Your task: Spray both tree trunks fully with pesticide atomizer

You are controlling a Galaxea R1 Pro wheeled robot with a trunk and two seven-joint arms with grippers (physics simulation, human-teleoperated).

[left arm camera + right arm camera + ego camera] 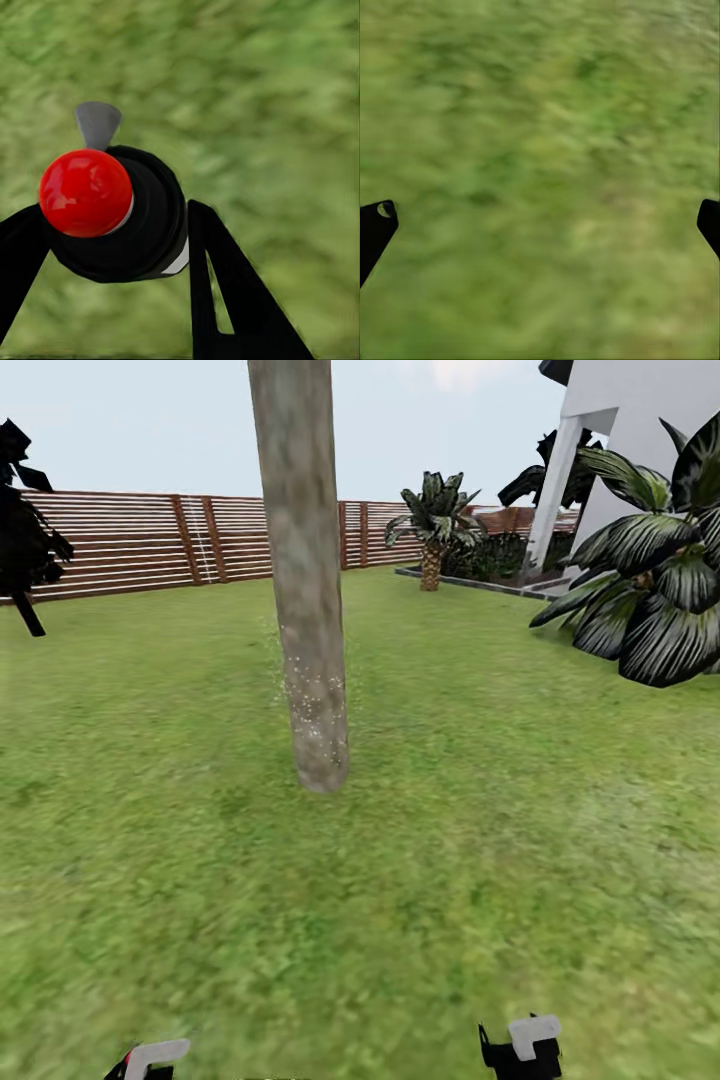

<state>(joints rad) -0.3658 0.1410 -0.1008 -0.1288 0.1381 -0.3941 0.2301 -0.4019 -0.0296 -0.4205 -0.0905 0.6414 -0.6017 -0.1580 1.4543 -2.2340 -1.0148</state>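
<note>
A thick pale grey-brown tree trunk rises from the garden lawn straight ahead, with fine white specks on its lower part. The pesticide atomizer, black-topped with a red spot, sits between the black fingers of my left gripper, which is shut on it above grass. That left gripper peeks in at the head view's bottom edge, well short of the trunk. My right gripper is low at the right; in its wrist view the right gripper is open, fingertips wide apart over grass.
A brown slat fence runs across the back. A short palm stands by a white building at back right. A big dark-leaved plant crowds the right side, and a black-foliage tree the left edge.
</note>
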